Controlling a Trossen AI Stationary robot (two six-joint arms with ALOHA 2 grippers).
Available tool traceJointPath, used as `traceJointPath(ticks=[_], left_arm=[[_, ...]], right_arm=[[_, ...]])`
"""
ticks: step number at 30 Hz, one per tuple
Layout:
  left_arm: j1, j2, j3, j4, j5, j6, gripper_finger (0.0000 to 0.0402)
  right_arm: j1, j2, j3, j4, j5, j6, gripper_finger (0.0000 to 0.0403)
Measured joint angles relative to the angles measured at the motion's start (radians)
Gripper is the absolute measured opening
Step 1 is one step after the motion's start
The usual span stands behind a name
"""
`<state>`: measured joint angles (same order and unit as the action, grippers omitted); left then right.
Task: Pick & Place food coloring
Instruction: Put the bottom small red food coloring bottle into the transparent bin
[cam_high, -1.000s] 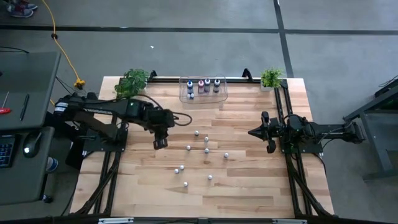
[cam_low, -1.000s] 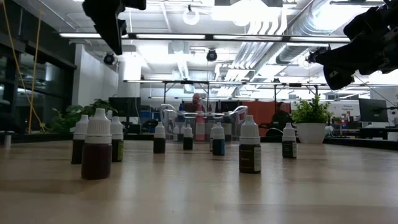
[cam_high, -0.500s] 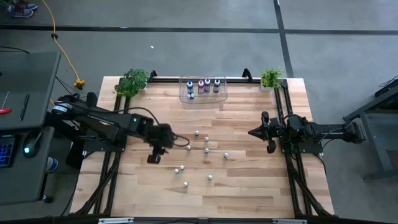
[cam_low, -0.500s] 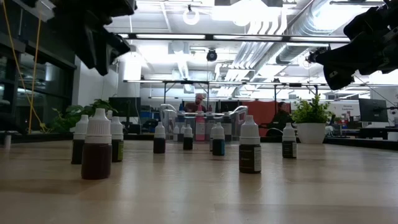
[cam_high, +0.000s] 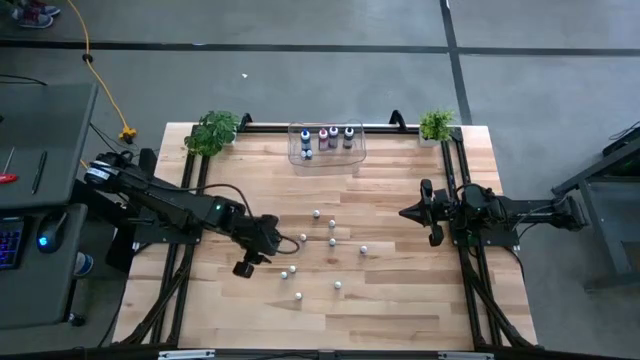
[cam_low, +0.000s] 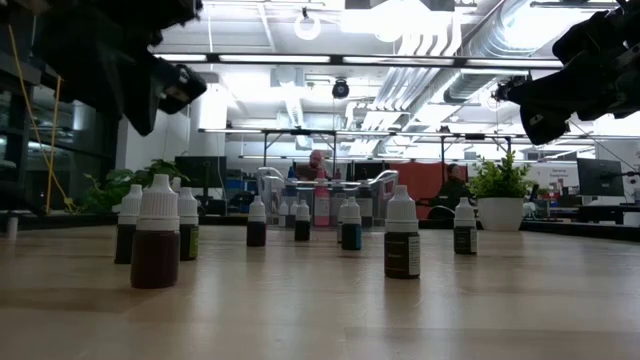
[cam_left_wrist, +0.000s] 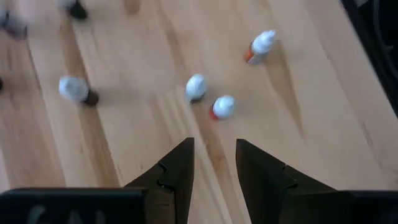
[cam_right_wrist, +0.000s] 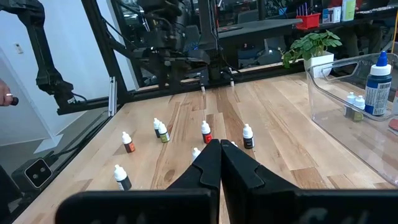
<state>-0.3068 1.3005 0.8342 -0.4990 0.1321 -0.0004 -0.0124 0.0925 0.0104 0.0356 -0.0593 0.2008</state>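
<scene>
- Two arms reach over the wooden worktop; the left gripper hangs low over the left-centre, its jaws parted with nothing between them.
- In the left wrist view that gripper points down at the wood, with two small white-capped bottles just beyond its tips, close together.
- The right gripper waits near the worktop's right side, its jaws pressed shut and empty, as the right wrist view shows.
- The small food coloring bottles stand scattered over the middle of the worktop, two of them close together; the nearest sits just beside the left gripper.
- The larger bottles stand inside the clear bin at the far edge, between two potted plants.
- From table height, a bottle with dark red contents stands nearest the camera, at the left.
</scene>
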Motion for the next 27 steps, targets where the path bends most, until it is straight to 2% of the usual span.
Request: traceJointPath(ticks=[8, 16, 19, 27], left_arm=[[-0.037, 0.056, 0.000, 0.034, -0.026, 0.019, 0.0115], [-0.036, 0.158, 0.056, 0.051, -0.003, 0.028, 0.0118], [-0.036, 0.188, 0.065, 0.056, 0.011, 0.041, 0.0135], [-0.061, 0.196, 0.064, 0.068, 0.002, 0.012, 0.0214]], right_arm=[[0.000, 0.001, 0.000, 0.001, 0.000, 0.000, 0.0000], [0.000, 0.011, 0.000, 0.002, 0.000, 0.000, 0.0000], [0.000, 0.016, 0.000, 0.005, -0.001, 0.000, 0.0000], [0.000, 0.019, 0.000, 0.003, 0.000, 0.000, 0.0000]])
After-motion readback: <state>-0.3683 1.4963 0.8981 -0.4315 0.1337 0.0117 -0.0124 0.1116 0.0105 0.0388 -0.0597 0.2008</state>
